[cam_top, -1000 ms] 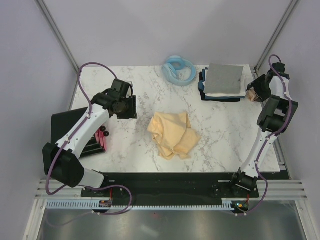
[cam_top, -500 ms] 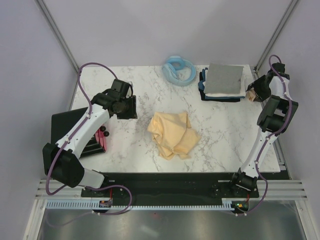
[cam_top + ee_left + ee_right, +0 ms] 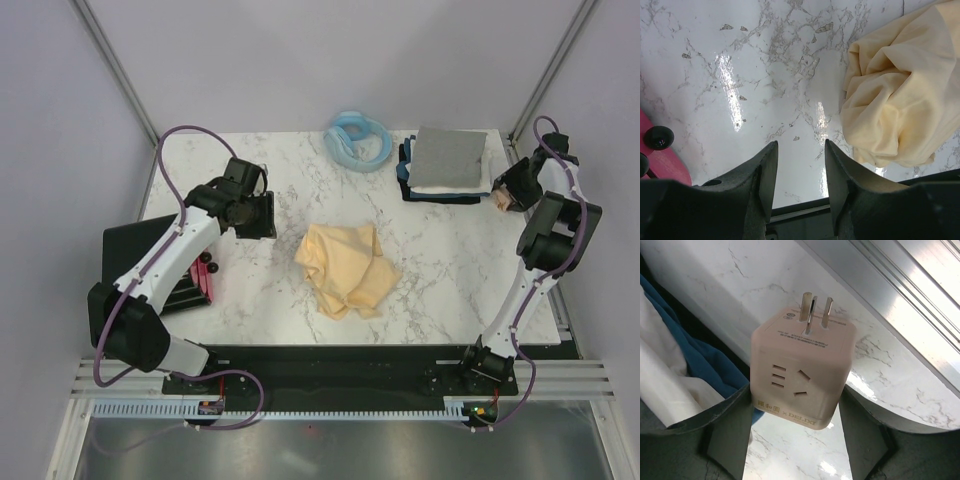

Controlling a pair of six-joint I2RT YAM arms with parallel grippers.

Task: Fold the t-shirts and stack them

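A crumpled pale yellow-cream t-shirt (image 3: 345, 268) lies at the table's middle; it also shows at the right of the left wrist view (image 3: 895, 110). A folded stack (image 3: 446, 165), grey t-shirt on top with white and dark navy below, sits at the back right. Its white and blue edges show in the right wrist view (image 3: 700, 365). My left gripper (image 3: 262, 215) is open and empty over bare marble (image 3: 800, 145), left of the yellow shirt. My right gripper (image 3: 503, 190) is shut on a pale pink plug adapter cube (image 3: 800, 370), held just right of the stack.
A light blue ring-shaped thing (image 3: 358, 140) lies at the back centre. A black box with a pink-red side (image 3: 165, 270) stands at the left edge, its red corner in the left wrist view (image 3: 662, 165). A metal frame rail (image 3: 900, 295) runs close behind the right gripper.
The right arm has shifted slightly, its elbow moving right, with the cube still held beside the stack. The left arm has barely moved.
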